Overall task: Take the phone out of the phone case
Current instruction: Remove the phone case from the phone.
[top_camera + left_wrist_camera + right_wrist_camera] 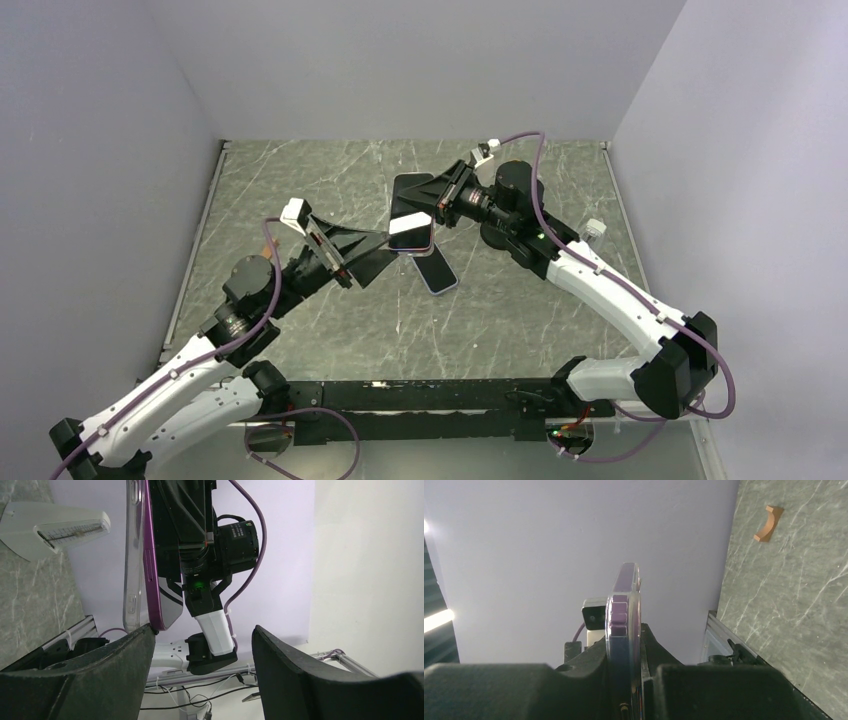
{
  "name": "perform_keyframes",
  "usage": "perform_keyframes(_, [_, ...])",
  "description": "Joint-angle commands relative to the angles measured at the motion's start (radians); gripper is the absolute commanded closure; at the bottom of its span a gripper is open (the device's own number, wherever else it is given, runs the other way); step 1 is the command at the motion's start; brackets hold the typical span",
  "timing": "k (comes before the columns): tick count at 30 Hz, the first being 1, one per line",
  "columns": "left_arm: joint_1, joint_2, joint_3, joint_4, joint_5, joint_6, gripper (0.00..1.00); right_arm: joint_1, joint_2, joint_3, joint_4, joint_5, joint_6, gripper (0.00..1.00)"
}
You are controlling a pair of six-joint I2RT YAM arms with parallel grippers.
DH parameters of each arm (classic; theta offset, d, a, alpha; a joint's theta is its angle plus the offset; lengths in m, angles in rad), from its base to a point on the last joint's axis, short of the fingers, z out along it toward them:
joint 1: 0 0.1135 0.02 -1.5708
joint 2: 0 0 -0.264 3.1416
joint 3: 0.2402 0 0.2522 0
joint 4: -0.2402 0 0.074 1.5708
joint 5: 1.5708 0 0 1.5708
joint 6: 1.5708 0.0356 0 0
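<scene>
The phone (411, 212), with a purple-tinted edge and black screen, is held in the air above the table in its clear phone case. My right gripper (438, 205) is shut on it from the right. In the right wrist view the phone (623, 587) stands edge-on between the fingers (584, 672), with the case rim (638, 610) around it. In the left wrist view the case (131, 555) lies along the phone's (151, 565) back. My left gripper (202, 635) is open, and its left finger (125, 660) touches the phone's lower corner. It reaches in from the left in the top view (388, 247).
A second, darker phone (438, 273) lies flat on the marbled table (330, 330), just below the held one. A small brown curved piece (768, 523) lies on the table. Enclosure walls stand on the left, back and right.
</scene>
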Motion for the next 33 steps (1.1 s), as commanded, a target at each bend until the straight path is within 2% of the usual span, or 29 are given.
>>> perform_keyframes(1, [0.003, 0.037, 0.036, -0.016, -0.04, -0.023, 0.27, 0.032, -0.011, 0.055, 0.116, -0.078, 0.015, 1.0])
perform_keyframes(7, [0.005, 0.083, 0.046, 0.04, -0.015, -0.027, 0.45, 0.05, 0.0, 0.042, 0.122, -0.161, -0.082, 1.0])
perform_keyframes(11, [0.014, 0.12, 0.104, -0.001, 0.014, 0.049, 0.5, 0.064, 0.008, 0.044, 0.144, -0.203, -0.103, 1.0])
perform_keyframes(15, [0.033, 0.129, 0.077, 0.047, 0.02, 0.067, 0.57, 0.078, 0.005, 0.055, 0.152, -0.222, -0.122, 1.0])
perform_keyframes(22, [0.071, 0.162, 0.092, 0.076, 0.069, 0.125, 0.84, 0.077, -0.007, 0.04, 0.181, -0.269, -0.102, 1.0])
perform_keyframes(23, [0.074, 0.167, 0.099, 0.073, 0.078, 0.127, 0.88, 0.076, -0.012, 0.038, 0.187, -0.278, -0.105, 0.95])
perform_keyframes(25, [0.084, 0.166, 0.109, 0.064, 0.087, 0.123, 1.0, 0.064, -0.019, 0.044, 0.18, -0.297, -0.128, 0.78])
perform_keyframes(26, [0.088, 0.163, 0.112, 0.058, 0.086, 0.115, 1.0, 0.053, -0.023, 0.048, 0.167, -0.308, -0.145, 0.66])
perform_keyframes(28, [0.096, 0.156, 0.114, 0.057, 0.088, 0.102, 1.0, 0.036, -0.032, 0.039, 0.164, -0.338, -0.173, 0.53])
perform_keyframes(30, [0.106, 0.149, 0.121, 0.045, 0.093, 0.086, 1.0, 0.014, -0.048, 0.001, 0.219, -0.376, -0.164, 0.42])
perform_keyframes(33, [0.127, 0.133, 0.129, 0.04, 0.108, 0.069, 1.0, -0.001, -0.083, -0.059, 0.348, -0.421, -0.148, 0.3])
